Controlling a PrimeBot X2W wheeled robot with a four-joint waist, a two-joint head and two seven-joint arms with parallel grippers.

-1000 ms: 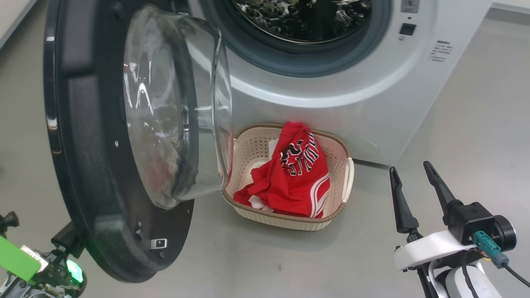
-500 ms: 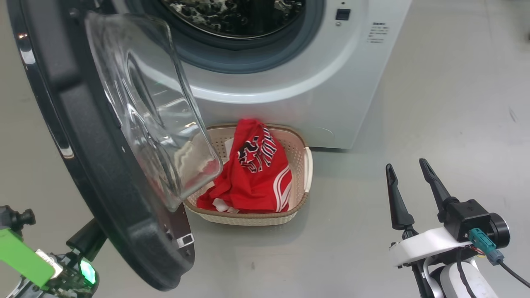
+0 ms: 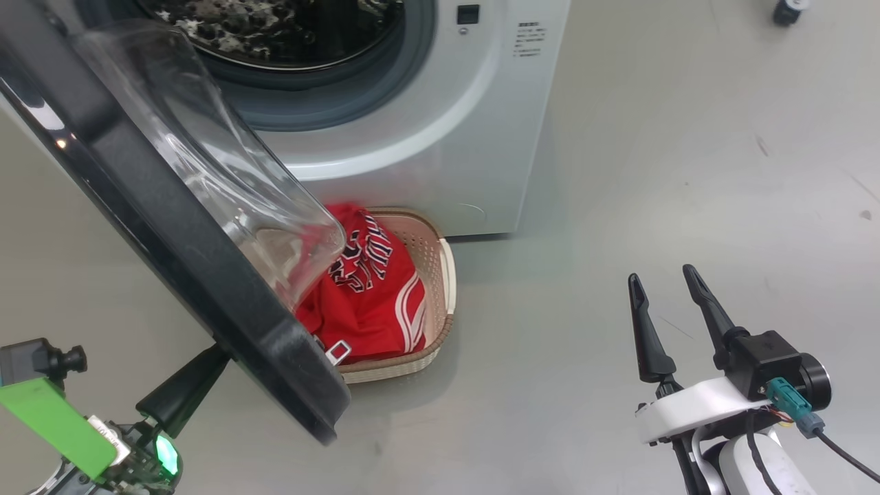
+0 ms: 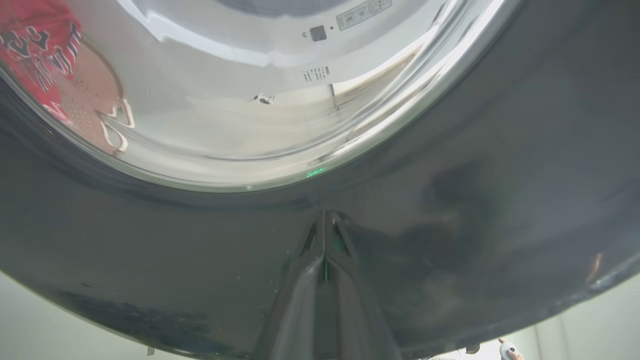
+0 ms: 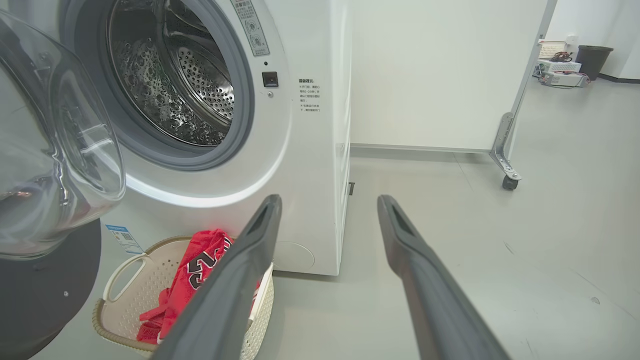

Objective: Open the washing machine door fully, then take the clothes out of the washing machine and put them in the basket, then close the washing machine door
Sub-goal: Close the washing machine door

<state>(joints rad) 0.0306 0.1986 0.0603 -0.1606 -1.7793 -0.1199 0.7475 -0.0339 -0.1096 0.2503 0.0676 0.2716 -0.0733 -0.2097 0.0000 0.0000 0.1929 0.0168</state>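
The washing machine (image 3: 426, 130) stands with its steel drum (image 5: 170, 75) showing no clothes. Its door (image 3: 172, 227) hangs partly swung, black rim slanting across the left of the head view, glass bowl (image 3: 227, 185) facing the opening. My left gripper (image 3: 216, 354) is shut, its joined fingertips (image 4: 325, 222) pressed against the door's dark outer rim. Red clothes (image 3: 368, 295) lie heaped in the cream basket (image 3: 443, 289) on the floor below the opening, partly behind the door. My right gripper (image 3: 663, 285) is open and holds nothing, off to the right over the floor, fingers (image 5: 250, 235) pointing at the machine's corner.
Grey floor spreads to the right of the machine. A white partition on a metal leg with a castor (image 5: 507, 180) stands behind it. A dark bin (image 5: 592, 60) and boxes sit far off at the right. A blue sticker (image 5: 120, 239) marks the machine's front.
The head view has turned right, shifting everything left. The door has swung closer to the machine, now covering part of the basket, with my left gripper following behind it. The right gripper stays open.
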